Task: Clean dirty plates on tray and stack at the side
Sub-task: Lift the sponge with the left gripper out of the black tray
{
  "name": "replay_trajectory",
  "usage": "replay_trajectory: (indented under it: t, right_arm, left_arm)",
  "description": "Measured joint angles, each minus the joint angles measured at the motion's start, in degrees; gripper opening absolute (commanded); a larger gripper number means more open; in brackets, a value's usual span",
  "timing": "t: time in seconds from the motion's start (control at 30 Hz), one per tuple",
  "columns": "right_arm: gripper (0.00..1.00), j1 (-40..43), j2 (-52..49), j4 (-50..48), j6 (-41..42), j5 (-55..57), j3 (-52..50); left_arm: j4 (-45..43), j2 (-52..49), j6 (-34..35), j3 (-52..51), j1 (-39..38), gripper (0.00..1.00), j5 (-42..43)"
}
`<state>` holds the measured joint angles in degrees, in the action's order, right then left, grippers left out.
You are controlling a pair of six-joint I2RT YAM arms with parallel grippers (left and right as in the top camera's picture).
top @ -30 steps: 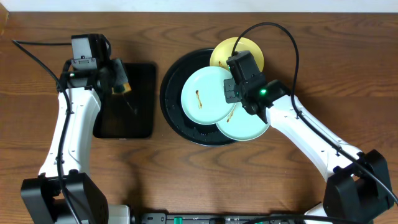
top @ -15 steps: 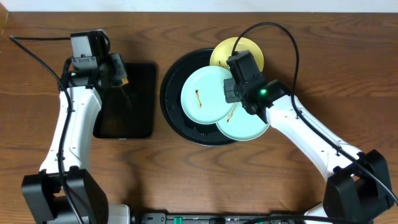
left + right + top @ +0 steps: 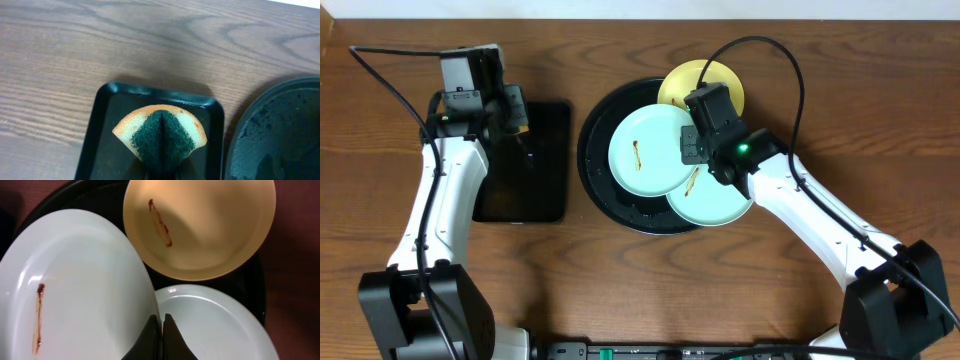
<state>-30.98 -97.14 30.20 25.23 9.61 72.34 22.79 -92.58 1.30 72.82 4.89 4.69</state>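
The round black tray holds three plates. A mint-blue plate with a brown smear is tilted up; my right gripper is shut on its right rim, as the right wrist view shows. A second mint-blue plate lies under it at the front right. A yellow plate with a smear leans on the tray's far rim. My left gripper is shut on a folded yellow-and-green sponge, held above the rectangular black tray.
The rectangular black tray lies left of the round tray. Bare wood tabletop runs along the front and to the far right. Cables arc over the back of the table.
My left gripper has moved toward the back of the table with the sponge. The tilted mint-blue plate has shifted a little left in my right gripper.
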Motion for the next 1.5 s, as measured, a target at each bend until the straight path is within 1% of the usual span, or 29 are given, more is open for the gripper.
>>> replay_trajectory:
  t: [0.1, 0.3, 0.37, 0.6, 0.83, 1.1, 1.27, 1.5]
  right_arm:
    - [0.01, 0.00, 0.00, -0.02, 1.01, -0.79, -0.42]
    - [0.01, 0.00, 0.00, -0.20, 1.57, -1.25, -0.57]
    - [0.01, 0.00, 0.00, -0.22, 1.60, -1.27, -0.57]
    - [0.01, 0.00, -0.72, -0.44, 1.77, -2.62, -0.57]
    - [0.01, 0.02, -6.25, -1.57, 1.84, -5.55, -0.87]
    - [0.01, 0.55, -6.40, -2.08, 1.88, -6.56, -0.96]
    - [0.01, 1.84, -6.40, -2.58, 1.27, -6.62, -0.96]
    - [0.01, 1.86, -6.40, -2.93, 0.81, -6.71, -0.96]
  left_arm:
    - [1.22, 0.96, 0.31, -0.15, -0.26, 0.08, 0.59]
    - [-2.25, 4.33, 0.37, -0.22, -0.59, 0.07, -4.35]
    - [-2.21, 4.74, 0.48, -0.22, -0.59, 0.07, -5.14]
    - [-0.74, 4.76, 1.64, -0.22, -0.61, 0.08, -3.21]
    - [-0.39, 4.76, 1.75, -0.22, -0.61, 0.07, -2.56]
    - [-0.74, 4.76, 1.95, -0.22, -0.61, 0.07, -3.10]
    - [-1.05, 4.70, 2.05, -0.22, -0.61, 0.08, -0.13]
    - [-1.62, 3.80, 1.62, -0.22, -0.61, 0.07, 1.25]
